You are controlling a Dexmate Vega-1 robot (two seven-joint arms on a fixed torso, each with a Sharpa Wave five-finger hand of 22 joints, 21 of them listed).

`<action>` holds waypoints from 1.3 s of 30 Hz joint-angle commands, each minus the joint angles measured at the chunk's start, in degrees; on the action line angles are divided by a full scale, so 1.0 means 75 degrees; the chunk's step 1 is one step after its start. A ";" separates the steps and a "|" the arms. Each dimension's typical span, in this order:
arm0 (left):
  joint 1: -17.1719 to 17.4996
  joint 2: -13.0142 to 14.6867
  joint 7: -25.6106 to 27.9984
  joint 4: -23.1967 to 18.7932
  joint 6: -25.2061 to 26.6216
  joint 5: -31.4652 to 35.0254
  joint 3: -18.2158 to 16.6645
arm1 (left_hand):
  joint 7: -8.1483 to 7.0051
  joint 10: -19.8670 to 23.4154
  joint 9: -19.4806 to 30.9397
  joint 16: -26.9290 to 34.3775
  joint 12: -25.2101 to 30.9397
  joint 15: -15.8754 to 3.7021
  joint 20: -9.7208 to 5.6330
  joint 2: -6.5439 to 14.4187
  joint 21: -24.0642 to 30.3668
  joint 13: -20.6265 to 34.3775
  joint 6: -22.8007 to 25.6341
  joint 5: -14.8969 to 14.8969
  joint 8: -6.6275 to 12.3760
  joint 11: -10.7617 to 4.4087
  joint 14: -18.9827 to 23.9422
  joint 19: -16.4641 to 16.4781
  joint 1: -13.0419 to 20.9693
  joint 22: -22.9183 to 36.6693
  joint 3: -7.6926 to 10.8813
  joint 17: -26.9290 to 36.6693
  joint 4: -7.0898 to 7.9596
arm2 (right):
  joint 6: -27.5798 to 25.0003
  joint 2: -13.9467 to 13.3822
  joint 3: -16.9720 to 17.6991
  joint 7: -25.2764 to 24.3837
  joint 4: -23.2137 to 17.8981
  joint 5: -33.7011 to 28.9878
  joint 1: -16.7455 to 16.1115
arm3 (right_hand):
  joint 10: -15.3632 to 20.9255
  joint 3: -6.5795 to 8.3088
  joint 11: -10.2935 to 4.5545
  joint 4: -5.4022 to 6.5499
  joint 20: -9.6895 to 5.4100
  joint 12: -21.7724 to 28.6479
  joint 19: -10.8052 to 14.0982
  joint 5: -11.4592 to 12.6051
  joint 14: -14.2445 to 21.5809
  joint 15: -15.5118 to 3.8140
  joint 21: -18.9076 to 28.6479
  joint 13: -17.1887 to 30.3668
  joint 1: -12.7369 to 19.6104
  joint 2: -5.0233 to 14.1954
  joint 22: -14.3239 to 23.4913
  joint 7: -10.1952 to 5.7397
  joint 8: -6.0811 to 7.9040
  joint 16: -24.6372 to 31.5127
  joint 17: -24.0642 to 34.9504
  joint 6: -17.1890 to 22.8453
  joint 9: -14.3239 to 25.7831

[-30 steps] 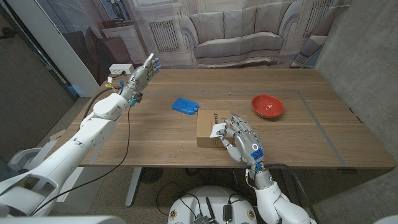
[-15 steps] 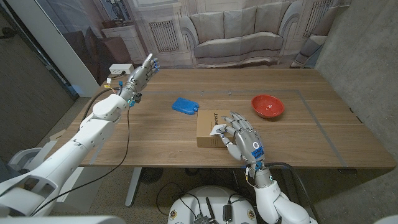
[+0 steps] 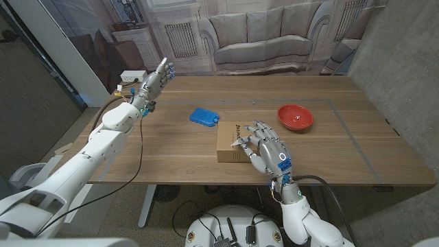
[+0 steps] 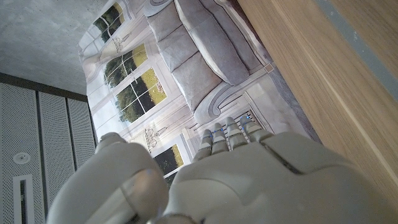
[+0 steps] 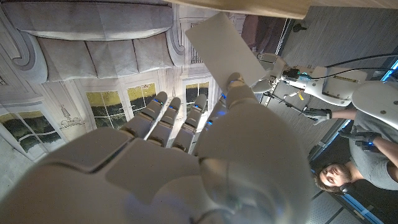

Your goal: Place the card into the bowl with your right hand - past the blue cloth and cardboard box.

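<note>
Right robot hand (image 3: 269,154) pinches the card (image 3: 241,143) thinly over the cardboard box (image 3: 230,139); it may slip before reaching the bowl (image 3: 295,117). Left robot hand (image 3: 157,77) is open, holding nothing.

Red bowl (image 3: 295,117), blue cloth (image 3: 204,116), white card (image 3: 241,142)

Seen from my operator's seat, nothing here can be read: dark print marks the top of the cardboard box (image 3: 230,140), but it is too small and blurred to make out.
</note>
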 commanded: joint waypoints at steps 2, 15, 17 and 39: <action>-0.0184 -0.0049 -0.0040 0.0111 0.0007 0.0044 0.0055 | 0.0026 -0.0017 0.0028 0.0042 0.0018 -0.0004 -0.0195 -0.0014 0.0021 0.0044 0.0011 -0.0016 0.0027 -0.0014 -0.0058 -0.0072 0.0058 0.0045 -0.0071 0.0029 0.0006 | -0.0184 -0.0148 0.0188 0.0447 -0.0521 -0.0188 -0.0120 | 0.0092 -0.0017 -0.0024 -0.0027 -0.0717 0.0062 0.0067 -0.0030 0.0088 -0.0844 0.0024 0.0024 0.0022 -0.0010 0.0024 0.0026 0.0044 0.0034 0.0019 0.0102 -0.0012; -0.0136 0.0023 0.0043 0.0096 0.0078 0.0034 0.0002 | 0.0048 -0.0002 0.0028 0.0050 0.0024 0.0025 -0.0271 -0.0007 0.0065 0.0043 0.0016 -0.0021 0.0029 0.0003 -0.0036 0.0046 0.0071 0.0048 -0.0083 0.0029 0.0004 | -0.0409 -0.0352 0.0426 0.1132 -0.1070 -0.0348 -0.0262 | 0.0127 -0.0049 -0.0008 -0.0026 -0.0731 0.0062 0.0195 -0.0028 0.0211 -0.0899 0.0060 0.0026 0.0000 -0.0027 0.0020 0.0032 0.0102 0.0035 0.0014 0.0128 -0.0020; -0.0123 0.0026 0.0053 0.0093 0.0061 0.0025 -0.0015 | 0.0045 -0.0002 0.0028 0.0051 0.0024 0.0037 -0.0268 -0.0006 0.0065 0.0043 0.0022 -0.0022 0.0031 0.0011 -0.0032 0.0048 0.0073 0.0048 -0.0084 0.0029 0.0003 | -0.0470 -0.0378 0.0466 0.1260 -0.1167 -0.0385 -0.0288 | 0.0123 -0.0057 -0.0003 -0.0023 -0.0738 0.0058 0.0210 -0.0028 0.0221 -0.0908 0.0063 0.0026 -0.0008 -0.0034 0.0019 0.0022 0.0110 0.0032 0.0013 0.0122 -0.0013; -0.0394 -0.0187 -0.0355 0.0723 -0.0089 -0.0071 0.0102 | 0.0044 -0.0004 0.0027 0.0049 0.0022 0.0032 -0.0253 0.0002 0.0053 0.0043 0.0024 -0.0027 0.0031 0.0021 -0.0032 0.0028 0.0100 0.0051 -0.0095 0.0029 -0.0006 | -0.1481 -0.0246 0.0846 0.3057 -0.2351 -0.0532 -0.0595 | 0.0045 -0.0090 0.0026 -0.0020 -0.0768 -0.0001 0.0302 -0.0011 0.0182 -0.0940 0.0060 0.0025 -0.0027 -0.0026 0.0001 0.0025 0.0194 -0.0069 -0.0014 0.0038 0.0066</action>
